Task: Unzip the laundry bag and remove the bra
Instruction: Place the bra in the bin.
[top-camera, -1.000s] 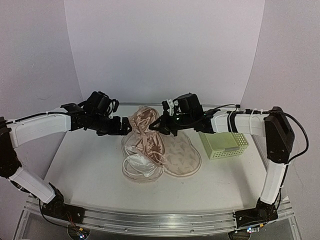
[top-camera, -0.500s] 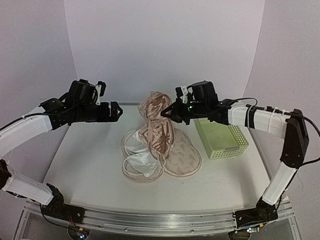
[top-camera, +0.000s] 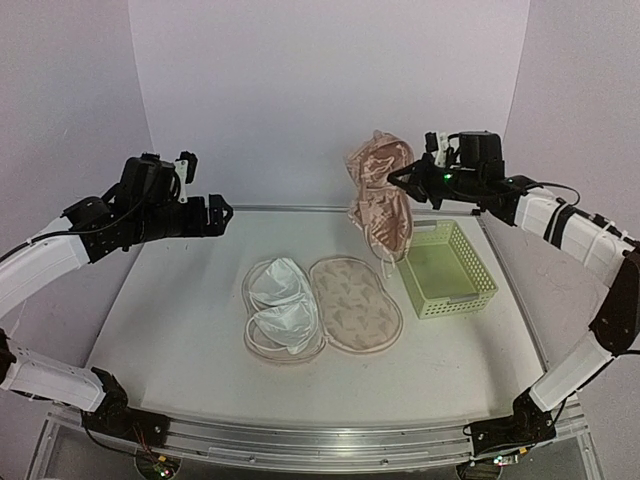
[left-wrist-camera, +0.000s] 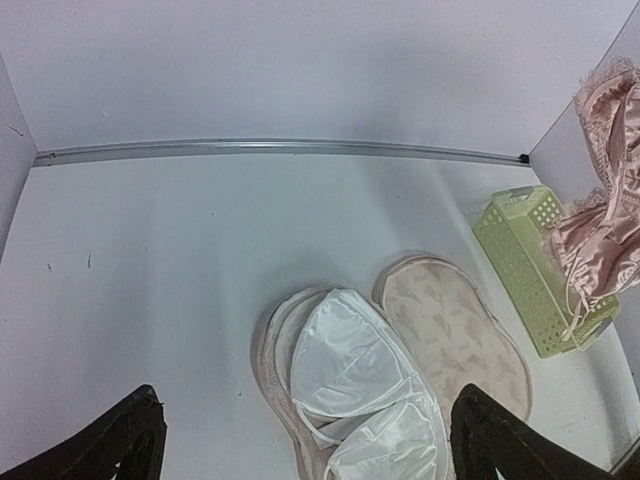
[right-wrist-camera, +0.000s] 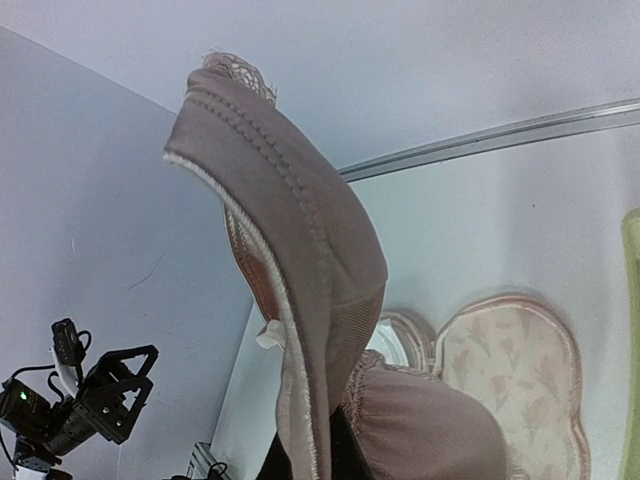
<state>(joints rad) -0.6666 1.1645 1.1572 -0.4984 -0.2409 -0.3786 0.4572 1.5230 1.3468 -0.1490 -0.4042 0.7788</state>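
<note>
Laundry bag (top-camera: 355, 305) lies open and flat at table (top-camera: 170, 330) centre, both halves with long axis roughly 12–6.
Bra (top-camera: 282, 308), white, sits in left half, cups stacked along same axis.
Right gripper (top-camera: 400, 181) pinched tight on pink satin garment (top-camera: 382, 195), which hangs vertical at 1 o'clock from bag, over edge of green basket (top-camera: 479, 270).
Left gripper (top-camera: 222, 212) spread wide, holding nothing, at 10 o'clock.
Left wrist view only: thin strap across white cups.
Right wrist view only: lace edge and cup seam, own fingers partly hidden.
White tabletop, pale walls, metal rail (top-camera: 290, 208) at back.
</note>
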